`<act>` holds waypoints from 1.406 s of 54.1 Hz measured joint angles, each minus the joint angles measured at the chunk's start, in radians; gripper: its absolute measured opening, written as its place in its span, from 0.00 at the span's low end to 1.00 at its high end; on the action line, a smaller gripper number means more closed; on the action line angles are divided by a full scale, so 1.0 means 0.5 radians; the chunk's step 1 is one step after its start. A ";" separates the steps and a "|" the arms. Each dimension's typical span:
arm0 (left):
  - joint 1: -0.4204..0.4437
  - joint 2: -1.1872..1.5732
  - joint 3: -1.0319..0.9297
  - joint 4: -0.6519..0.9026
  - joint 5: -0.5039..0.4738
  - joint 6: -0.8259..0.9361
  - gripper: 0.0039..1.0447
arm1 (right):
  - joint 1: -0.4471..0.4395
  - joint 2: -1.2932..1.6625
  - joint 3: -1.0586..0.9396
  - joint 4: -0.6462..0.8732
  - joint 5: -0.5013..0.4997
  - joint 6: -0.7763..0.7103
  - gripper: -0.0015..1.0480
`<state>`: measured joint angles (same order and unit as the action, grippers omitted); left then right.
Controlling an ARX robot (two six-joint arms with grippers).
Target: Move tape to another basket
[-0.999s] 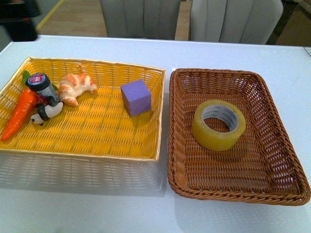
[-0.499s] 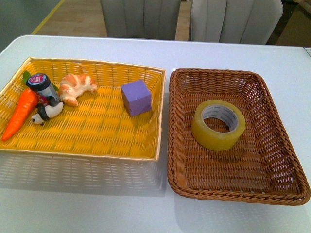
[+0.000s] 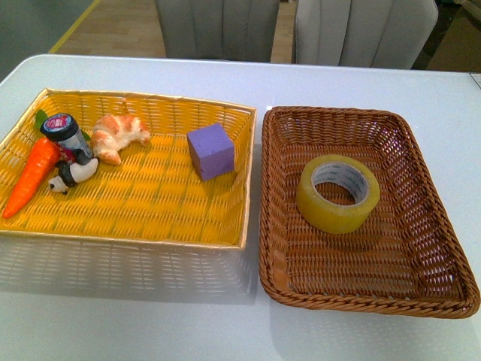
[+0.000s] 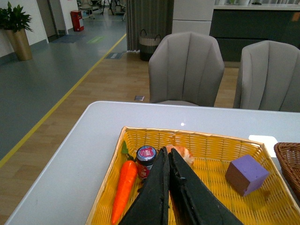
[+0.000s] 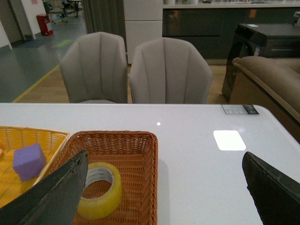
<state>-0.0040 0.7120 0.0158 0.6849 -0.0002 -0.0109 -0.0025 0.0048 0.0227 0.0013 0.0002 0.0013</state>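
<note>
The tape (image 3: 338,193), a yellowish roll with a white core, lies flat in the brown wicker basket (image 3: 267,226) on the right of the white table. Neither gripper shows in the front view. In the right wrist view my right gripper (image 5: 164,154) is open and empty, held well above the table. The tape (image 5: 99,190) lies in the basket (image 5: 112,134) below its left finger. My left gripper (image 4: 165,151) is shut on nothing and hangs over the yellow tray (image 4: 211,140).
The shallow yellow tray (image 3: 150,203) on the left holds a purple cube (image 3: 210,150), a carrot (image 3: 30,177), a small jar (image 3: 66,134), a croissant (image 3: 119,135) and a panda toy (image 3: 71,174). Two grey chairs (image 3: 218,26) stand behind the table.
A dark shape at the far left corner of the front view one second ago is gone. The tape, basket and tray have not moved.
</note>
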 joint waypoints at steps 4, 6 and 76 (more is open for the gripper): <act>0.001 -0.129 -0.001 -0.114 0.001 0.001 0.01 | 0.000 0.000 0.000 0.000 0.000 0.000 0.91; 0.001 -0.171 -0.001 -0.150 0.001 0.001 0.01 | 0.000 0.000 0.000 0.000 -0.001 0.000 0.91; 0.002 -1.393 -0.002 -1.370 0.000 0.001 0.11 | 0.000 0.000 0.000 0.000 -0.001 -0.001 0.91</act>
<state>-0.0032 0.0154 0.0147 -0.0002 -0.0002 -0.0105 -0.0025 0.0048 0.0227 0.0013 -0.0002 0.0010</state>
